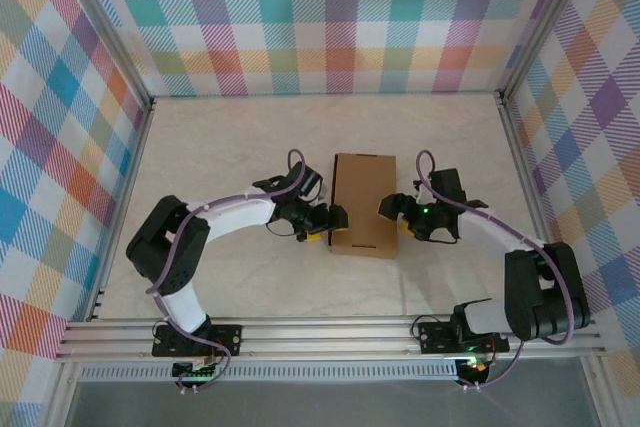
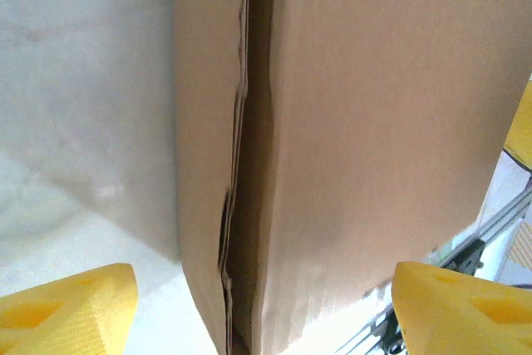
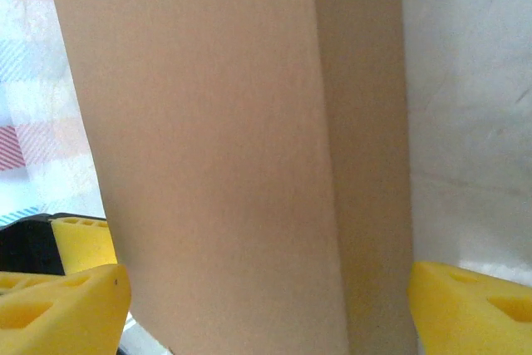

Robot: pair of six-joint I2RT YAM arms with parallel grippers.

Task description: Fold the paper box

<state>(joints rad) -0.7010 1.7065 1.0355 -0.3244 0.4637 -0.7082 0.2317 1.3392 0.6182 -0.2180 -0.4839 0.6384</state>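
Before you, the paper box (image 1: 363, 204) is plain brown corrugated cardboard, matt and unprinted, its faces smooth. In the left wrist view one cut edge shows ragged, layered board. The yellow finger pads (image 2: 66, 309) look like matt moulded plastic with hollow cells. Your arms (image 1: 230, 215) wear white and black plastic shells with a slight sheen. The table (image 1: 220, 147) is pale, faintly marbled and smooth. The rails (image 1: 330, 332) are dull silver metal, and the walls (image 1: 340, 17) carry a matt checked print.
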